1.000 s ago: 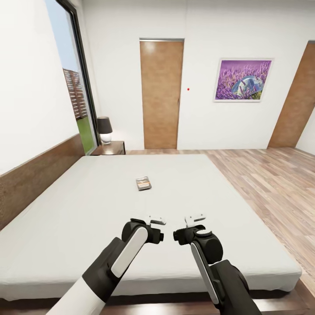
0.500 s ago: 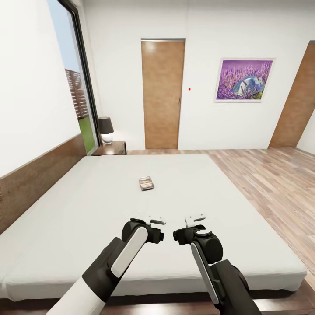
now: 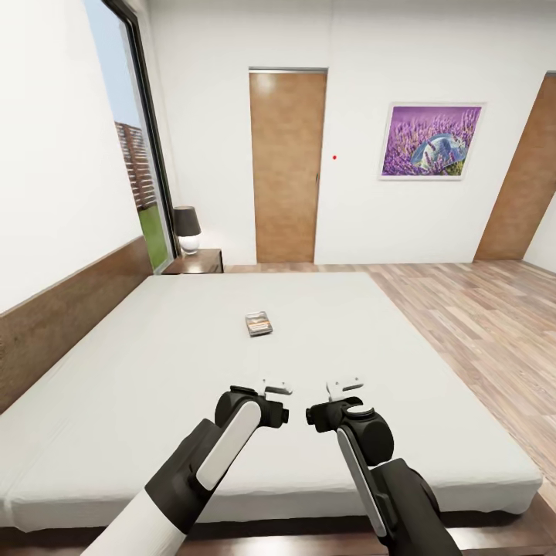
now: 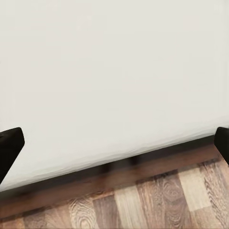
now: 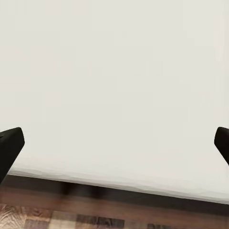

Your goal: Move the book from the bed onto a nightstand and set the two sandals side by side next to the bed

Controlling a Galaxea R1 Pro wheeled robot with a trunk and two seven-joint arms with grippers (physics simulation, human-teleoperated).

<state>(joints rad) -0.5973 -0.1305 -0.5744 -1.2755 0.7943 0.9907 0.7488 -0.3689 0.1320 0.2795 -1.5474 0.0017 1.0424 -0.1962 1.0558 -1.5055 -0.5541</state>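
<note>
Both grippers, left (image 4: 114, 143) and right (image 5: 114, 143), hang with fingers spread wide and empty above the near edge of the bed (image 3: 139, 401). The book (image 3: 259, 323) lies flat mid-mattress, well beyond them. Nothing has shifted since half a second ago; the nightstand (image 3: 202, 262) stands by the headboard's far end.

Both arms bent inward, left gripper (image 4: 114, 143) and right gripper (image 5: 114, 143) spread wide.

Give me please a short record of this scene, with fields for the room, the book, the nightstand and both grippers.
room: bedroom, wood floor, two brown doors
book: lies flat on the bed, near its middle
nightstand: beside the bed's far corner, carries a lamp
left gripper: open, empty, above the bed's near edge
right gripper: open, empty, above the bed's near edge
</note>
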